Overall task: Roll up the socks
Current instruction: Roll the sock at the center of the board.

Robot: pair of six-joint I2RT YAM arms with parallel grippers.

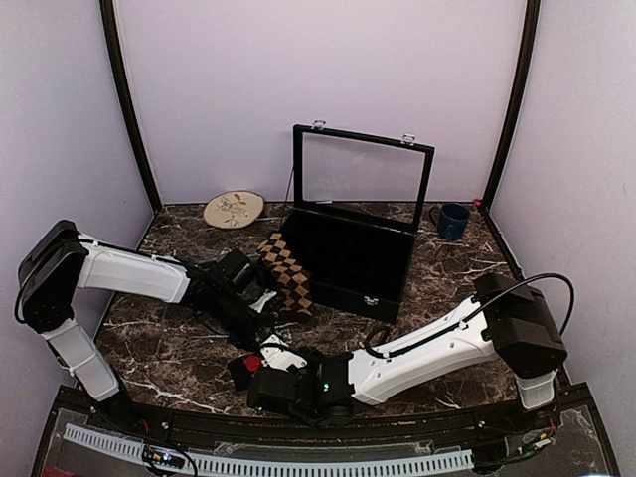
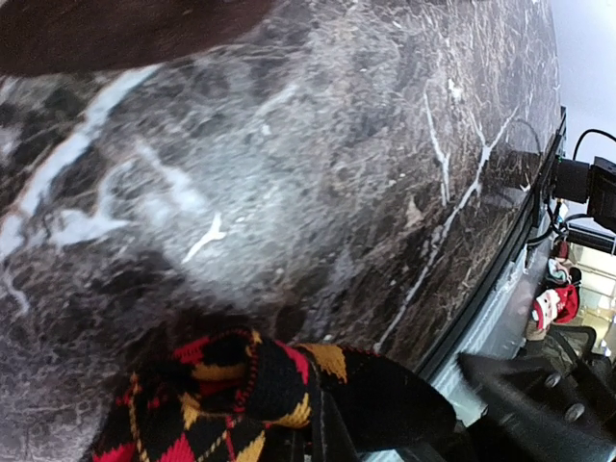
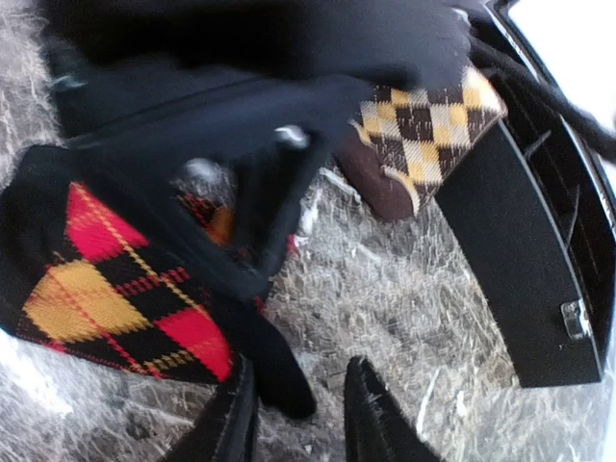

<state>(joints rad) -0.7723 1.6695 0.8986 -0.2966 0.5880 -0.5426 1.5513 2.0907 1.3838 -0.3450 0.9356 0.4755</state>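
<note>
Dark marble table [image 1: 467, 268], both arms reaching in toward the near centre. Left arm [image 1: 129, 270] comes in from the left, right arm [image 1: 437, 343] sweeps in low from the right along the near edge. Black case [image 1: 353, 263] sits centre-far with its glass lid standing upright and open. Tan sock [image 1: 288, 270] lies flat on the table with its near end by the case's near-left corner. It's well apart from the right fingers, and the left wrist housing is just beside it. Red sock [image 1: 253, 364] is bunched up at near centre, between the two wrists. Left gripper [image 1: 256, 343] is down on it, fingers pressed together, pinching a fold of the red sock; the left wrist view shows the fabric gathered right at the tips. Right gripper [image 3: 294, 423] has its fingers spread, gripping nothing, with the red sock's black end poking into the gap between them. Patterned plate [image 1: 234, 209] is far left by the wall. Blue mug [image 1: 452, 220] is far right, beside the case.
</note>
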